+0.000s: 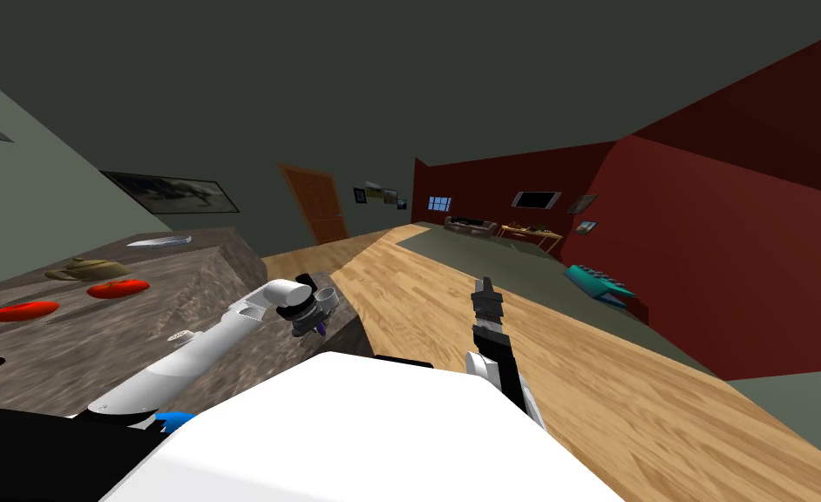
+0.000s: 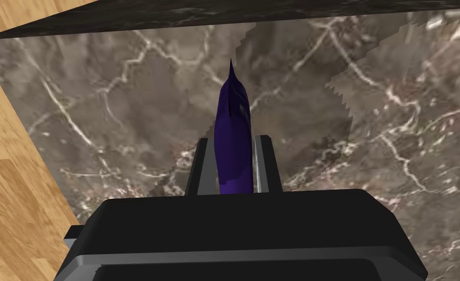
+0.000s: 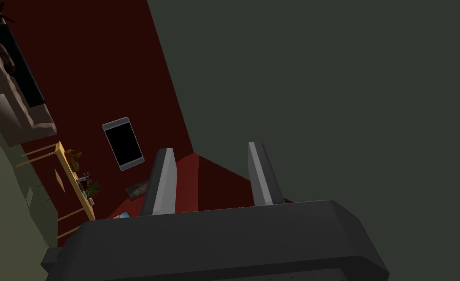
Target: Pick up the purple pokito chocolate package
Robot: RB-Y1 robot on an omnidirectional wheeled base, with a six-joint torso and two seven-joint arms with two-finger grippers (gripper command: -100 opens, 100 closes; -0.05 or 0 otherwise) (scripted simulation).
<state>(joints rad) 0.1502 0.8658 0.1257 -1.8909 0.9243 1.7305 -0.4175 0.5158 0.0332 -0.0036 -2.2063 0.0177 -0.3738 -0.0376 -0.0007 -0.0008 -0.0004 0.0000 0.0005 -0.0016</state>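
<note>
In the head view, the left gripper [image 1: 313, 324] sits just left of the frame's centre, at the end of a white forearm that runs up from the lower left. It hangs over the near corner of a brown veined marble counter [image 1: 139, 340], which fills the left of the frame. A small purple pointed chocolate package [image 1: 321, 332] pokes out from this claw, lifted clear of the stone. Further left on the counter lie two flat red discs [image 1: 118, 288] and, behind them, an olive hat-shaped object [image 1: 89, 269]. The right gripper [image 1: 486, 286] stands right of centre, pointing up the frame above the light wooden plank floor [image 1: 627, 410]. At centre right, a teal object [image 1: 599, 283] rests at the foot of a dark red wall [image 1: 731, 261].

In the left wrist view, the claw is clenched on the package. Its two grey fingers [image 2: 202, 168] press the wrapper's flat sides, and the purple body rises beyond the fingertips to a sharp tip. The marble surface spreads behind the package, with wooden floor along one side of it.

In the right wrist view, the right claw is released. Its two fingers [image 3: 164, 180] stand well apart with nothing between them.
</note>
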